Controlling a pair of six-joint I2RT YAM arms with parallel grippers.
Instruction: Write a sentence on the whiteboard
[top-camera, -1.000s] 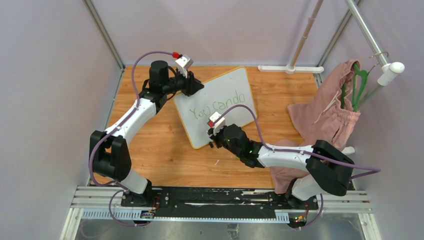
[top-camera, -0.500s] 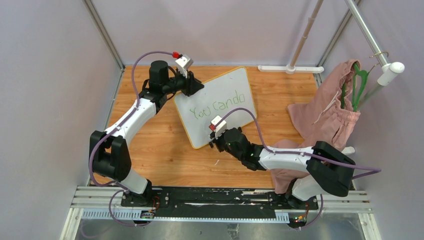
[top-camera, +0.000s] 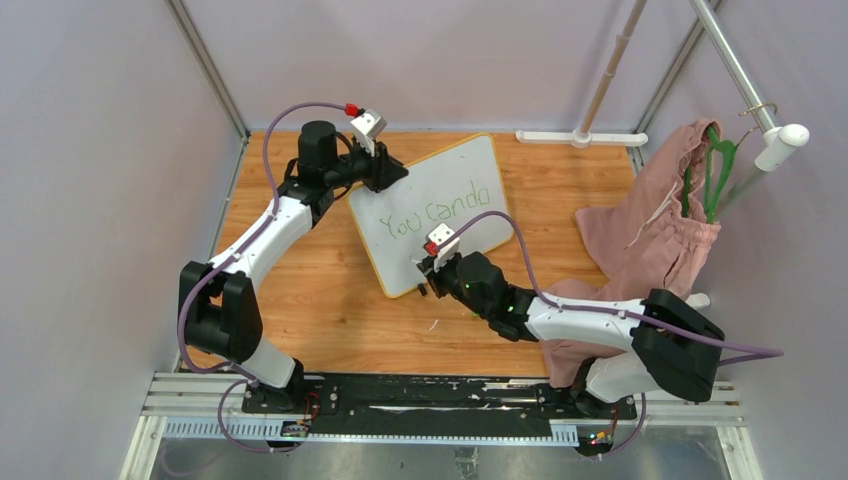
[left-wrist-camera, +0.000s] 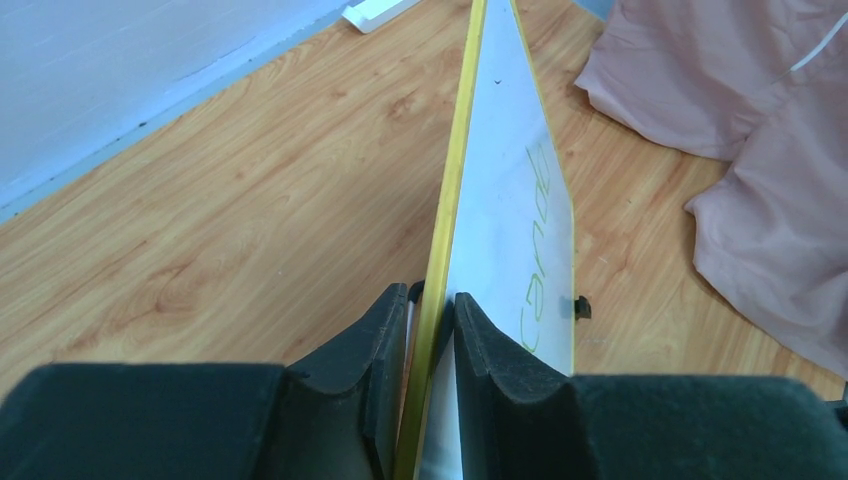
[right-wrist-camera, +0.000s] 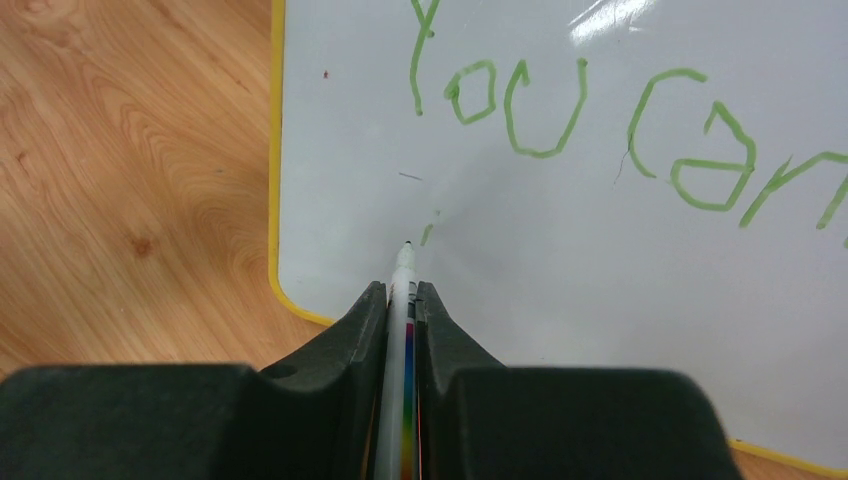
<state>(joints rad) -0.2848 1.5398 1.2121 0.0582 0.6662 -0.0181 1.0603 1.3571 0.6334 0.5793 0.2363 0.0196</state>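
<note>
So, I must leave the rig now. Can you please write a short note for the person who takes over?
Left hand: shut on the yellow rim of the whiteboard, which sits on the table.
Right hand: shut on the marker, its tip beside a short green stroke under "You".
Done: first line of the sentence, "You can do".
Left: the second line, barely begun.

bright, even light from overhead, shadows soft; glare streak atop the whiteboard, close foreground blurry in both wrist views.
</note>
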